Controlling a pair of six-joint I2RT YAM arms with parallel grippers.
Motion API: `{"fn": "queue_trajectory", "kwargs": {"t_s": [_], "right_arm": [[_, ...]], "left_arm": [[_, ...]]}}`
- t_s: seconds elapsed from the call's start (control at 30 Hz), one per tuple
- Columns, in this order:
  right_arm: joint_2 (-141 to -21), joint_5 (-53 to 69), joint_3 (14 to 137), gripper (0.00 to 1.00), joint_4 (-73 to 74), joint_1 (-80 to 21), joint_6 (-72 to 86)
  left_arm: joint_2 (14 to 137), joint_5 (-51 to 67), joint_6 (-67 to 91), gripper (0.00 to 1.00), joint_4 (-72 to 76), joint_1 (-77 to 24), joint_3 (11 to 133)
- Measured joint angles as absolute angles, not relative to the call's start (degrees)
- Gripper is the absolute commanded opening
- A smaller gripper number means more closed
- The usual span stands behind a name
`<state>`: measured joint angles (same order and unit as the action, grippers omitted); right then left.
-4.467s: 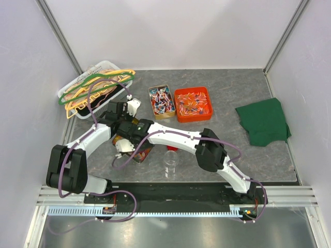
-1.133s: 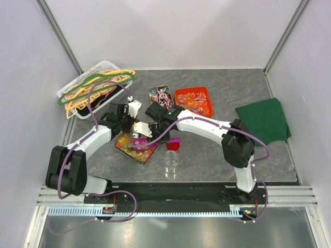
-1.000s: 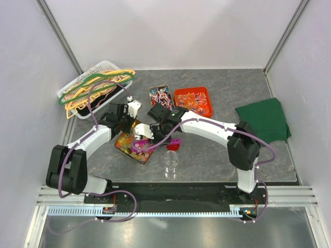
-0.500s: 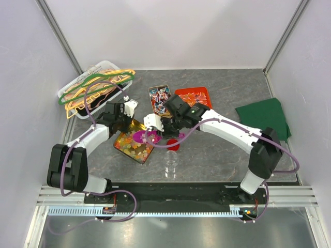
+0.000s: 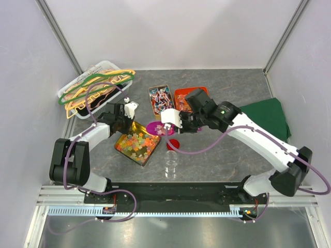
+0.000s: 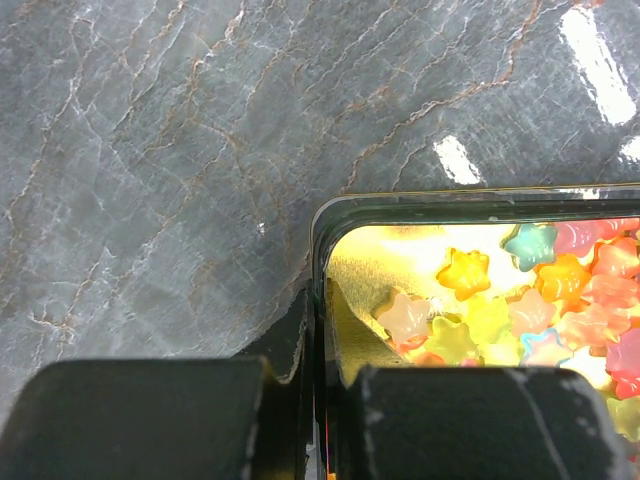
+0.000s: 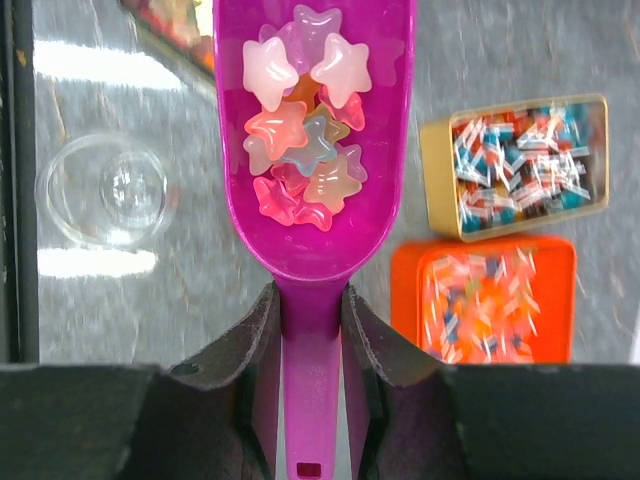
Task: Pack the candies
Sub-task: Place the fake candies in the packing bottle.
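Note:
Pastel star-shaped candies [image 6: 520, 300] fill a gold tin [image 5: 129, 153] left of centre. My left gripper [image 5: 124, 118] is shut on the tin's back corner wall [image 6: 320, 230], one finger inside and one outside [image 6: 322, 400]. My right gripper [image 5: 176, 125] is shut on the handle of a purple scoop [image 7: 312, 230] and holds it level above the table, right of the tin. A small heap of pink, orange and pale candies [image 7: 298, 135] lies in the scoop's bowl [image 5: 158, 128]. An empty clear jar [image 5: 171, 166] stands near the front and also shows in the right wrist view [image 7: 105, 190].
A round red lid [image 5: 172, 145] lies between the scoop and the jar. Behind are a gold tin of twist-wrapped sweets [image 5: 160, 98] and an orange tray of them [image 7: 485, 300]. A white basket of hangers [image 5: 95, 88] sits back left, a green cloth [image 5: 269, 121] at right.
The right arm has lifted the scoop out of the star-candy tin, now loaded, and swung it right and back. The left gripper has kept its hold on the tin.

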<state>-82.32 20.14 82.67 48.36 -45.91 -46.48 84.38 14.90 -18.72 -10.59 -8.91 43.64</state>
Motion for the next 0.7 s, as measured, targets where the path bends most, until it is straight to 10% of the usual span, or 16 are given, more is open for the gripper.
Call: {"fn": "queue_trajectory", "kwargs": {"t_s": [0.7], "right_arm": [[-70.1, 5.3, 73.8, 0.0, 65.2, -49.0, -50.0]], "left_arm": [[87.6, 16.9, -18.5, 0.45, -10.5, -6.7, 44.2]]}}
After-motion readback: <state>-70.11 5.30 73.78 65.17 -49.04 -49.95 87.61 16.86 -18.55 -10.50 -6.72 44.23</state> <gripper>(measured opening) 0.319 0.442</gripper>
